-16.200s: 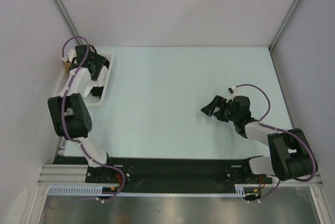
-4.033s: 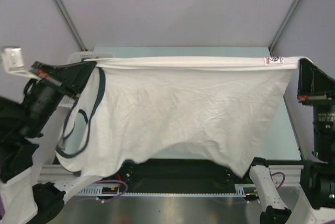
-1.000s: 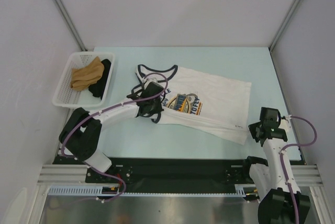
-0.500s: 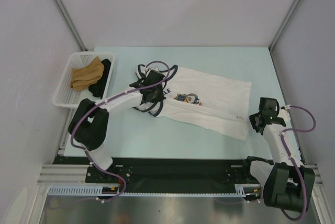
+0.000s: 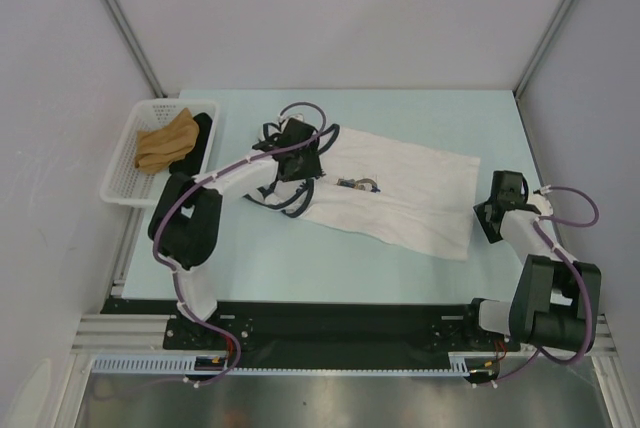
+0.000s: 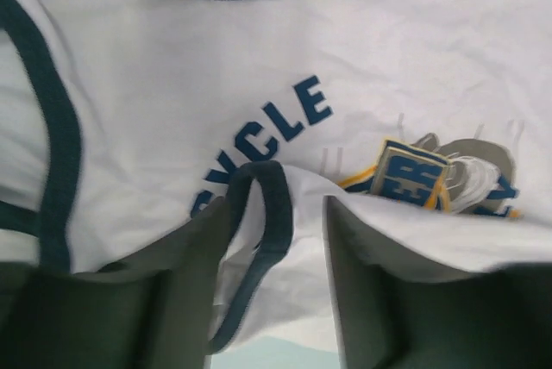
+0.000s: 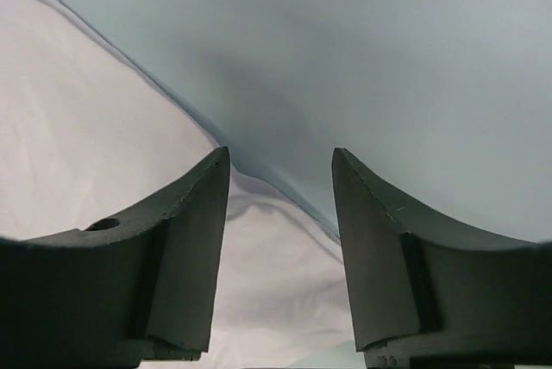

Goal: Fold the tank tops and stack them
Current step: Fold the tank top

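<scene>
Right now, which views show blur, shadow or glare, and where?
Left wrist view: the left hand's fingers are dark and blurred, the tank top lettering fairly sharp. Right wrist view: a soft shadow on the table ahead of the right hand's fingers. Top view: even light, no glare on the cloth.

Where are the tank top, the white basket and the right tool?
tank top (image 5: 420, 198), top view, its plain white cloth.
basket (image 5: 117, 153), top view, its left wall.
right tool (image 7: 280, 162), right wrist view, gap between its fingertips.
</scene>
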### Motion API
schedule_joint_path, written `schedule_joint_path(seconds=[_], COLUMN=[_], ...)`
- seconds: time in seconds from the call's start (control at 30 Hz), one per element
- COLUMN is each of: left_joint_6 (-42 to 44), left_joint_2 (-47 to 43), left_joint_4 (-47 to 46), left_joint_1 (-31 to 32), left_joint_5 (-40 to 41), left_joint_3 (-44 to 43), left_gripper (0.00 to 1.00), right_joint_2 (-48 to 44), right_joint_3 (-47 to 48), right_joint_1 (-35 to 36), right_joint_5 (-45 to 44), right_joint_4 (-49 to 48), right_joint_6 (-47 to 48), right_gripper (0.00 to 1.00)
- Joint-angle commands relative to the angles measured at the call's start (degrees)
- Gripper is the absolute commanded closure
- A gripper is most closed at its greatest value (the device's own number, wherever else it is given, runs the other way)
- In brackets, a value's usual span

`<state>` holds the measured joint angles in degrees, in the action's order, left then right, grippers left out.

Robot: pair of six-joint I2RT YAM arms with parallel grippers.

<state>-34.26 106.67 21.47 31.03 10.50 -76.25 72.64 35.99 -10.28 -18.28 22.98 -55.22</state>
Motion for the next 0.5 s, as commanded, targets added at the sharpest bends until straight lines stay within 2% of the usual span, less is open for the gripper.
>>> schedule_joint_path(seconds=[0.0,0.07,0.1,0.13,0.23,0.37,0.47], left_joint_6=[0.9,1.2,1.4,1.5,2.0,0.8,-1.2], left_joint_2=[-1.6,-4.3,-5.6,-6.7,-10.9,-15.7,-18.1], left_joint_4=[-0.7,-0.5,-0.5,-0.6,0.1,0.8,0.8], left_joint_1=[-1.8,-2.2,-2.4,-2.6,-3.6,-6.5,-10.9], left_joint_5=[1.2,1.6,2.1,2.2,2.0,0.6,-0.1], left_joint_3=[-1.4,-0.5,0.9,1.7,4.4,9.3,13.7], left_gripper=[0.34,0.12,0.06,0.0,0.0,0.01,0.07], right_joint_2=[-0.2,-2.1,-3.0,-5.6,-10.0,-16.3,-20.0], right_joint_3=[3.6,3.6,3.4,3.2,3.5,1.4,-2.2], right_joint_1=[-0.3,0.0,0.1,0.2,0.4,2.0,2.5], right_joint_5=[-3.2,-3.1,-3.5,-3.6,-2.8,0.1,4.2], right_joint_4=[-1.9,-0.6,0.0,0.6,4.4,9.3,10.9], right_joint_6=[2.1,3.1,3.4,3.8,4.9,4.8,3.8], right_gripper=[0.44,0.43,0.34,0.3,0.26,0.32,0.32])
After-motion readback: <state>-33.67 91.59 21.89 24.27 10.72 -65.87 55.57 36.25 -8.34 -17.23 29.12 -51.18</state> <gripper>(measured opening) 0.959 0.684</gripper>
